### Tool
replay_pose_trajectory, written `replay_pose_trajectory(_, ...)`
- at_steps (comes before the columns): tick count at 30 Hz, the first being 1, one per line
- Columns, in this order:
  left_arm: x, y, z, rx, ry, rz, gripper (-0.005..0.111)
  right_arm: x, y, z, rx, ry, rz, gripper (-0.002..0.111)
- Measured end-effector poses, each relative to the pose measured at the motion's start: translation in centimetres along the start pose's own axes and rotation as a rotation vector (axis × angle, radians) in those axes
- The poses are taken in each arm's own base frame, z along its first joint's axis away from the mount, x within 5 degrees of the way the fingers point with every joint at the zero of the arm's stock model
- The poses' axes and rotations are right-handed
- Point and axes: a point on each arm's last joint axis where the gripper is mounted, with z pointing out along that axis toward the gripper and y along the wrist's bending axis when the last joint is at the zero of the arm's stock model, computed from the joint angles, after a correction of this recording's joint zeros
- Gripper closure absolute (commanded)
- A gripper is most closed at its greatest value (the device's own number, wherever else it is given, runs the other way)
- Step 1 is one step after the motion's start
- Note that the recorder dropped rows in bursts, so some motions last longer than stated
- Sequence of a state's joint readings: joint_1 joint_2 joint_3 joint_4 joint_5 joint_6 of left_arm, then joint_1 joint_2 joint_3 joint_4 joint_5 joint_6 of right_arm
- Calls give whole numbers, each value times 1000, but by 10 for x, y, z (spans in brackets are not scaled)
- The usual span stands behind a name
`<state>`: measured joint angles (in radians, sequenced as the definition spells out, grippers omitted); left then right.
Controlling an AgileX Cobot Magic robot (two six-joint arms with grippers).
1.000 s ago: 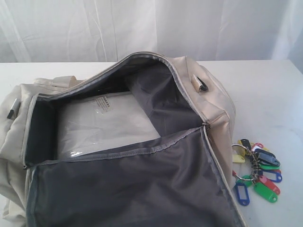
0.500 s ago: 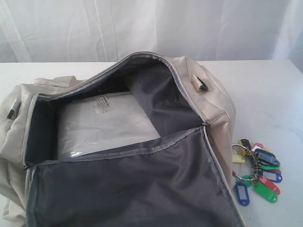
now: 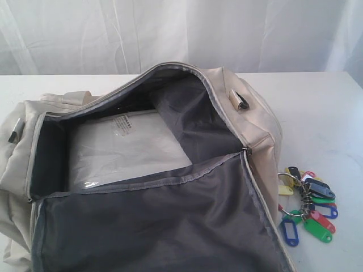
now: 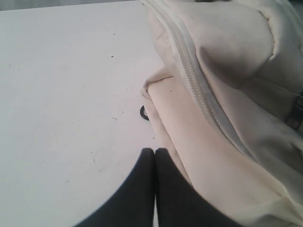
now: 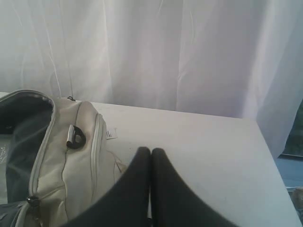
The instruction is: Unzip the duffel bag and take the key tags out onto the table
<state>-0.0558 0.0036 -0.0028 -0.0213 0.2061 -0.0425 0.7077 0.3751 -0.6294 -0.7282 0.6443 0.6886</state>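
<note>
Left tool [image 4: 155, 151] and right tool [image 5: 150, 151] were pinched together, empty; swinging either, you could have dragged the duffel bag [image 3: 258, 122] over the key tags [image 3: 309, 207] at its four o'clock.

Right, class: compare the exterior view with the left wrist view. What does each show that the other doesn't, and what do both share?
Only the exterior view: the open top of the large cream fabric duffel bag, its dark grey lining, a clear plastic-wrapped packet inside, and the bunch of coloured plastic key tags on the broad white table beside the bag.
Only the left wrist view: the black left gripper, shut and empty, and a closed pale zip on the bag's outside.
Both: the bag and the table.
</note>
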Motion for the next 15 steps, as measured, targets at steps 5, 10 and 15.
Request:
replay_pose_trajectory(5, 0, 0, 0, 0, 0, 0, 107, 0, 0, 0, 0, -1, 1, 108)
replay_pose_trajectory(10, 0, 0, 0, 0, 0, 0, 107, 0, -8, -7, 84, -21, 36, 108)
replay_pose_trajectory(15, 0, 0, 0, 0, 0, 0, 107, 0, -21, -22, 262, -67, 75, 108)
